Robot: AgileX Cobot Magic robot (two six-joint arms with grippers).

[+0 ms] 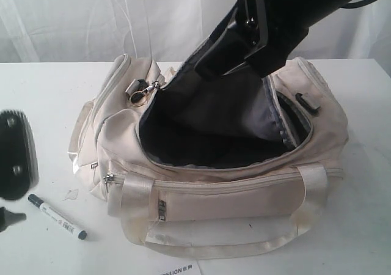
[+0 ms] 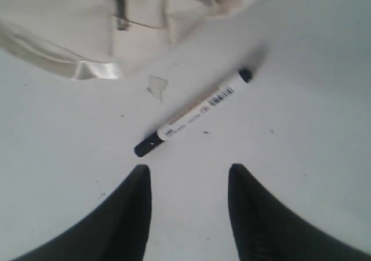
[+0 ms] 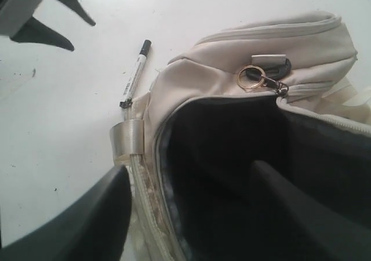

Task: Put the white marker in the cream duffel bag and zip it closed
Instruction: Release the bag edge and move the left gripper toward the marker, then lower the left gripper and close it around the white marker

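The white marker (image 1: 58, 217) lies flat on the table (image 1: 49, 85), towards its near left corner as the exterior view shows it. It is just beside the end of the cream duffel bag (image 1: 220, 195) and not touching it. The left gripper (image 2: 188, 168) hangs over it with fingers spread and nothing between them. The pen lies slantwise ahead of the gap, which I judge to be a stance for coming down to pick it up.

The right gripper (image 3: 191, 168) is also spread wide, both fingers up over the bag's open mouth. Whether either finger presses the cloth is not clear. The zip stands open, its ring pull (image 1: 142, 95) at the opening's left end.

The bag's floor is lost in shadow. In the exterior view a right fingertip shows dark against the raised flap, and the left gripper is blurred and cut off by the frame.
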